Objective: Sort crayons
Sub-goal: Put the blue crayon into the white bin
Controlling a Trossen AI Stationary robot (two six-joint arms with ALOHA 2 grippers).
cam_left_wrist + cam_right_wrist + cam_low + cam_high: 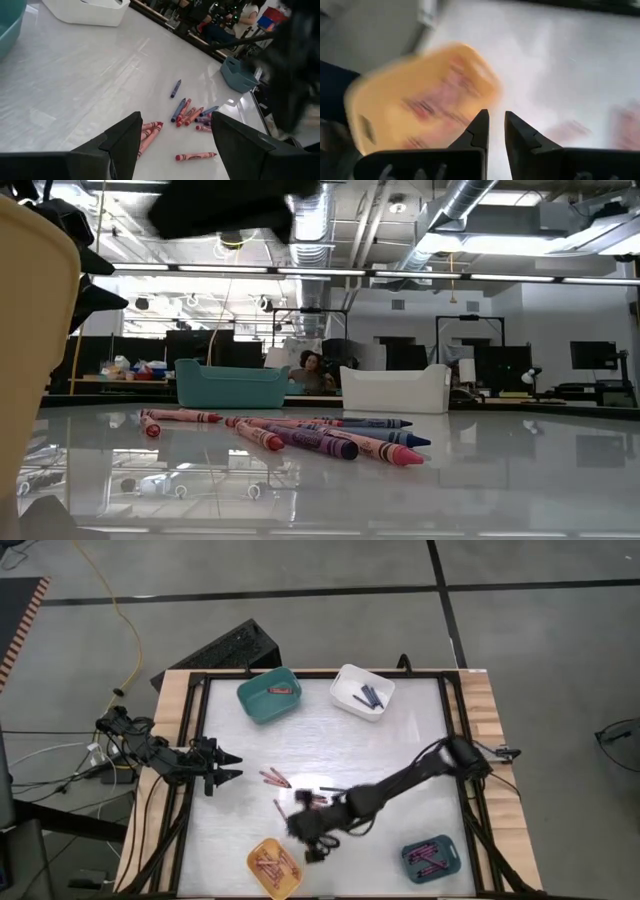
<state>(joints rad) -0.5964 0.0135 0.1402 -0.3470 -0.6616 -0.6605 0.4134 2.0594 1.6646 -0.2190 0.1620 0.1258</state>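
Yellow bin (274, 868) sits nearest, just beside my right gripper (312, 845), whose fingers are narrowed to a slit and empty. My left gripper (226, 766) waits partly open at the table's left edge. Loose crayons (300, 796) lie mid-table.

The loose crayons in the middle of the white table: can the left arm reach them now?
Probably yes. The left gripper hangs open at the table's left side, facing the loose red, pink and blue-purple crayons, with only bare white table between them. The right gripper is off by the yellow plastic bin.
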